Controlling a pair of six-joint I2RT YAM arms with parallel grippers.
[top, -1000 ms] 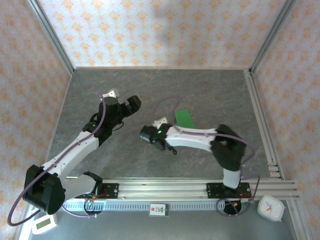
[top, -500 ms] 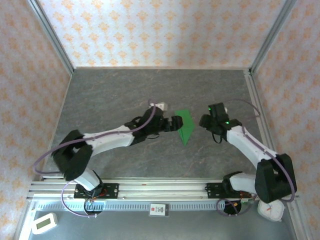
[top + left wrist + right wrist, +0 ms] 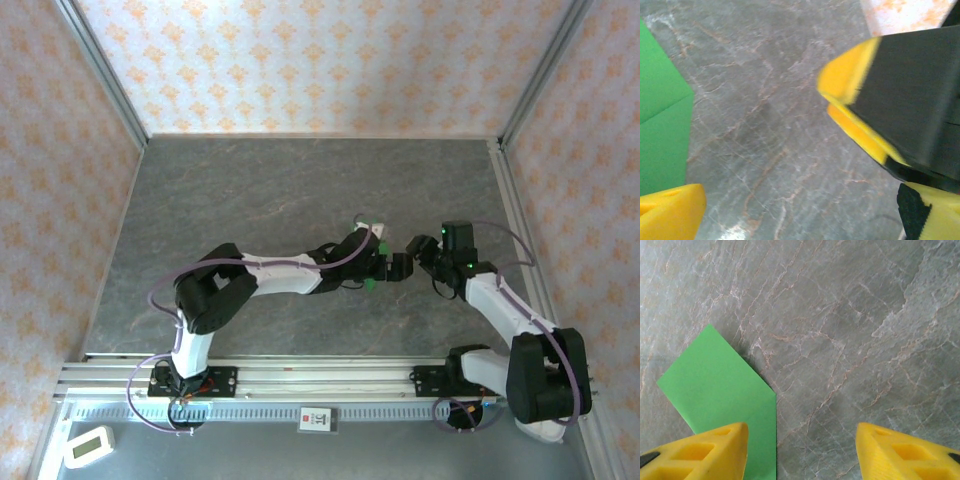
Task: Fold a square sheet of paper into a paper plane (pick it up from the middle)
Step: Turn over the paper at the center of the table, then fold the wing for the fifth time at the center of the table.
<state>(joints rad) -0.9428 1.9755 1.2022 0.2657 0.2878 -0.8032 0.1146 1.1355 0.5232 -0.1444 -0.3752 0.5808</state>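
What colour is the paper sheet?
The paper is plain bright green, clearest in the right wrist view.

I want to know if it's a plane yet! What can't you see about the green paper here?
Right wrist view: the green paper runs under a yellow finger and off the bottom edge.
Top view: the left gripper covers most of it, so its shape is unclear.
Left wrist view: the left edge cuts it off; the yellow-and-black part at right is too blurred to name.
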